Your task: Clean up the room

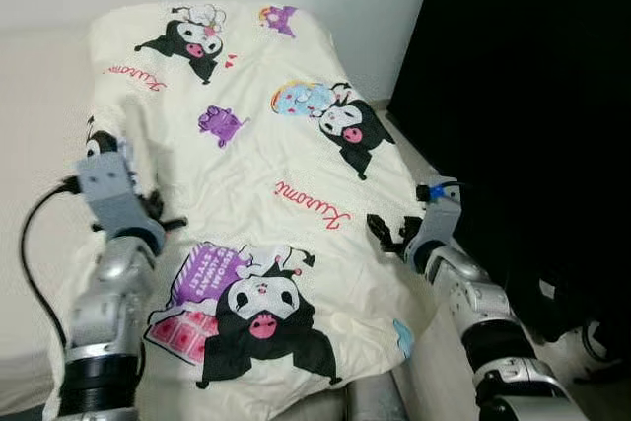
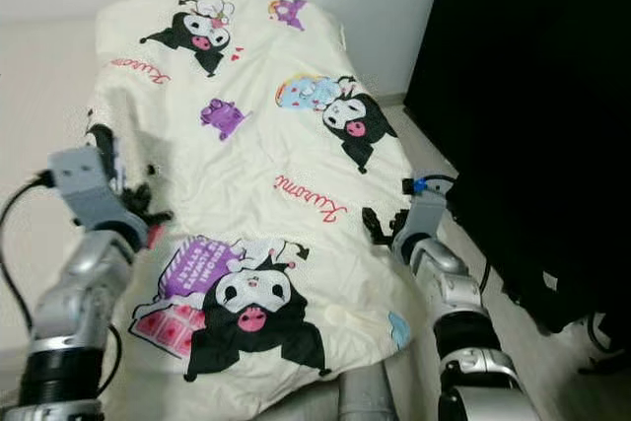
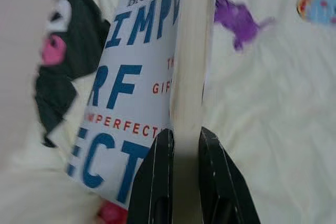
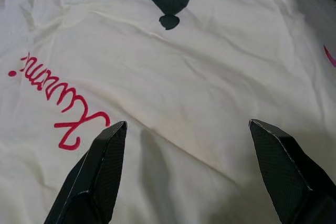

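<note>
Book first: the left gripper has its two black fingers clamped on the page edge of a white paperback held just over the duvet. Cover text in big blue letters reads partly "IMP", "RF", "ECT", with smaller red "PERFECT" and "GIF" bits, and "Brené" in dark print at the top. In the head views that gripper sits near the left edge of the bed, about halfway along, though the book itself is hard to make out there

Right gripper hovers over the right edge of the bed with fingers spread wide apart, nothing between them, red script "Kuromi" on the fabric just beside it

Further out the cream duvet is covered in Kuromi cartoon prints, another red "Kuromi" near the far left corner, and a black curtain along the right side
</note>
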You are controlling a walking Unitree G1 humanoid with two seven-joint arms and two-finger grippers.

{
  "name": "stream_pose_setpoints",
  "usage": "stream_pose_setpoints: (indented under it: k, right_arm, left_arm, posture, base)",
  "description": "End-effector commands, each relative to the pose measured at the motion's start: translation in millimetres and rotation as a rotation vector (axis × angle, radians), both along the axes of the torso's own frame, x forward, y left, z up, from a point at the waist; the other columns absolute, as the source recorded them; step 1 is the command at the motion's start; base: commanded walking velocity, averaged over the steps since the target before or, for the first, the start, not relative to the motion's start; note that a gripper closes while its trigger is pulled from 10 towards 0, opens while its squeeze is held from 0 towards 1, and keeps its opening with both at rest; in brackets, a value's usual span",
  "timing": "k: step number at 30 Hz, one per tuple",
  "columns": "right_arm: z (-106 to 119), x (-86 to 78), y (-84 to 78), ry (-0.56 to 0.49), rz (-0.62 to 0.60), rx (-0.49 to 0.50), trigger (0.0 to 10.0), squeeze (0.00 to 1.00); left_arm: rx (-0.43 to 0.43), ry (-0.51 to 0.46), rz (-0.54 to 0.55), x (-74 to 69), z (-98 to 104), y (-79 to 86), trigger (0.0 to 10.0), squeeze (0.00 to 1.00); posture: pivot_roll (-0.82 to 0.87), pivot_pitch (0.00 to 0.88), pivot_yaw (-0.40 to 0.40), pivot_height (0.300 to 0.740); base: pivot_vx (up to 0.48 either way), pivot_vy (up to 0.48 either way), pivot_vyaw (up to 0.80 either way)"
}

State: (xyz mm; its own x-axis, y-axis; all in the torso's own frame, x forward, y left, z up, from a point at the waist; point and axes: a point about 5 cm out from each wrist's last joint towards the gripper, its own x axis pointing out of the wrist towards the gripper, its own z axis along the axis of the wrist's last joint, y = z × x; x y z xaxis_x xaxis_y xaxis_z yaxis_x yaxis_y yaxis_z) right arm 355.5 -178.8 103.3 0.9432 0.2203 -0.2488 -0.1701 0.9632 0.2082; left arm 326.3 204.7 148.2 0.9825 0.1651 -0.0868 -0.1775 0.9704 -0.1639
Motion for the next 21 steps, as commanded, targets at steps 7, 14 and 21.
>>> stream_pose_setpoints:
  k: [7,14,21]
  right_arm:
    - [-36,-19.5,-8.4,0.085,-0.045,0.013,10.0,0.0]
    - [-45,-26.1,-12.2,0.101,-0.058,0.023,10.0,0.0]
    - [-45,-25.9,-10.2,0.085,-0.048,0.018,10.0,0.0]
  left_arm:
    - [-0.005,0.297,-0.047,-13.7,-92,-8.7,10.0,0.0]
    - [-0.005,0.447,0.015,-33.8,-131,7.3,10.0,0.0]
    - [-0.065,0.527,0.094,-61.2,-162,26.3,10.0,0.0]
  posture:
    - [-0.17,0.143,-0.045,0.59]
    - [-0.17,0.136,-0.041,0.61]
    - [-0.18,0.119,-0.032,0.635]
  base:
    - [0.0,0.0,0.0]
    - [-0.411,0.0,0.0]
    - [-0.206,0.0,0.0]
